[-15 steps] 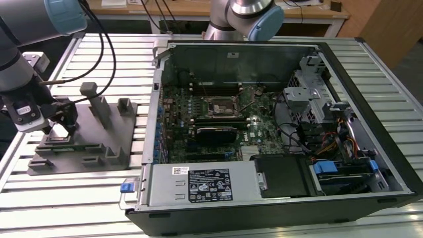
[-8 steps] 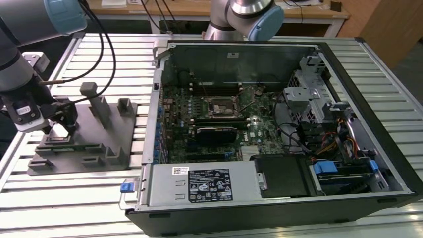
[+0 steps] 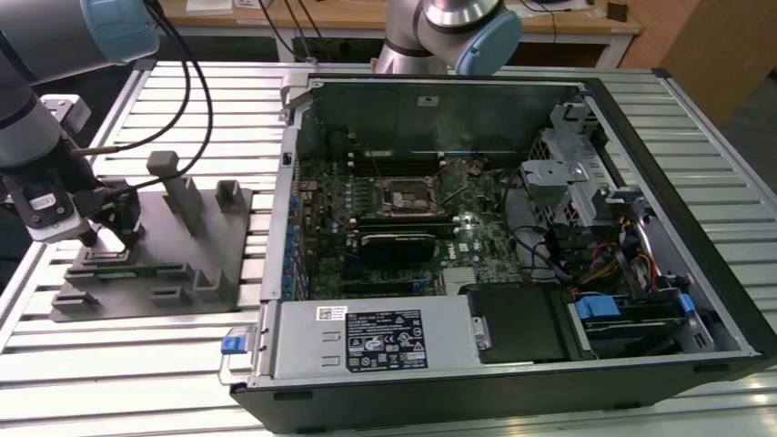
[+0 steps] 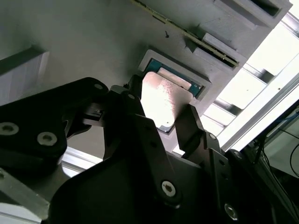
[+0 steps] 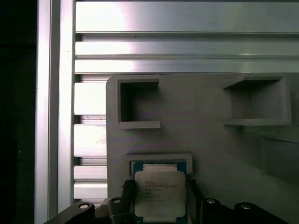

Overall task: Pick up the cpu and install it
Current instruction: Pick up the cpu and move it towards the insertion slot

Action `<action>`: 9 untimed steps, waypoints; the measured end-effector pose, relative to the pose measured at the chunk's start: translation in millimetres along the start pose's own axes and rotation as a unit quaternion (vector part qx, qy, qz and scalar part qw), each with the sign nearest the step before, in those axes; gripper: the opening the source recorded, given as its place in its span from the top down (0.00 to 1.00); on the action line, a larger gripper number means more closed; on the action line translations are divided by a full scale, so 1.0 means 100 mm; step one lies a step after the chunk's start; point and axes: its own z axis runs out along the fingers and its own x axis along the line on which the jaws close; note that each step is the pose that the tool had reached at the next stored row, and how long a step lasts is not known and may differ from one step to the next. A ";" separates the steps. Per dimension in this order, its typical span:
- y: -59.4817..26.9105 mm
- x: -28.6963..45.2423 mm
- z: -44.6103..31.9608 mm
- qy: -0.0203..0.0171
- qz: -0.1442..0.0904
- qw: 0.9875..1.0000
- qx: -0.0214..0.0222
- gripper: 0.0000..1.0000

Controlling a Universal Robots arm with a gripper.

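Two things could spoil this. On the slatted tabletop (image 3: 122, 364), the open computer case (image 3: 631, 137) lies well off to one side of the hand (image 3: 105, 244), and the grey tray (image 3: 134, 300) sits directly beneath it. The hand is clenched on opposite edges of the cpu (image 5: 160, 193), low in the tray's recess (image 5: 159, 157). So thin a hold could slip, or tilt it against the recess rim.

Slatted table (image 3: 146, 382), grey tray (image 3: 146, 289), computer case (image 3: 486, 405)

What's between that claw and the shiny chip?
Nothing: in both wrist views the gripper straddles the cpu, with no other object between them.
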 end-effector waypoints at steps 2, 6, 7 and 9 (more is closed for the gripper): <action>0.001 0.000 -0.020 0.000 0.000 1.000 0.000 0.47; 0.003 0.000 -0.082 0.000 0.000 1.000 -0.001 0.47; 0.004 0.000 -0.104 0.000 0.000 1.000 -0.001 0.47; 0.005 0.000 -0.153 0.000 0.000 1.000 -0.001 0.47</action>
